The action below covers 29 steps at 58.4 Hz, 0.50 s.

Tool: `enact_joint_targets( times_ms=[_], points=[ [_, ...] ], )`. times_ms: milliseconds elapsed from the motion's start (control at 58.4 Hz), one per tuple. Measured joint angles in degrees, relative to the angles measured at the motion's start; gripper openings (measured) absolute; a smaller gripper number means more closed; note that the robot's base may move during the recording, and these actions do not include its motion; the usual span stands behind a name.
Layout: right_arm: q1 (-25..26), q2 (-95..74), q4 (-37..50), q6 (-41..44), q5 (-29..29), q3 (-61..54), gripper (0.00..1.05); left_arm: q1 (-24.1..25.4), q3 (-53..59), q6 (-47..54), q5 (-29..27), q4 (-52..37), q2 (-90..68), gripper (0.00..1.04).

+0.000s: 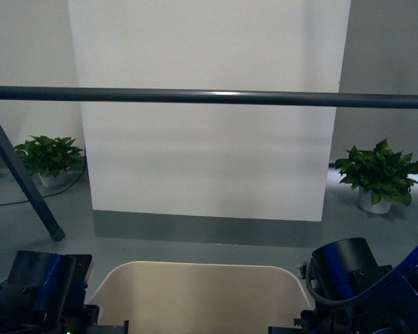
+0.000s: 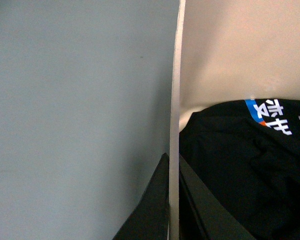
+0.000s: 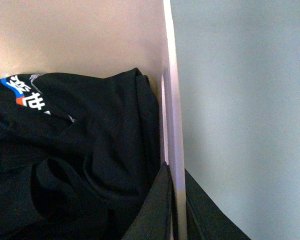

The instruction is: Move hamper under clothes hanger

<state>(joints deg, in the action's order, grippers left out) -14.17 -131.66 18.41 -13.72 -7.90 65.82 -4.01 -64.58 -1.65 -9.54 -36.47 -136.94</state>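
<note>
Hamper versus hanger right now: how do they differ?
The hamper is beige and low; the hanger is a dark grey bar high across the front view. The hamper holds a black garment; the hanger's visible bar is bare. The left tool and right tool clamp the hamper's rim; neither touches the hanger.

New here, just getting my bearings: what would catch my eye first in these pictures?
A dark bar spans the front view above the beige hamper. In the wrist views, the left gripper and right gripper clamp its rim, with black clothing inside.
</note>
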Motion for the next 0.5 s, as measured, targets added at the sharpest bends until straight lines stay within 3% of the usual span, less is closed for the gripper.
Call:
enact_joint_targets(
  times_ms=[497],
  points=[
    [-0.9,0.0,0.0,0.0,0.0,0.0,0.03,1.2,0.0,0.0,-0.3,0.0,0.0,0.04]
  ],
)
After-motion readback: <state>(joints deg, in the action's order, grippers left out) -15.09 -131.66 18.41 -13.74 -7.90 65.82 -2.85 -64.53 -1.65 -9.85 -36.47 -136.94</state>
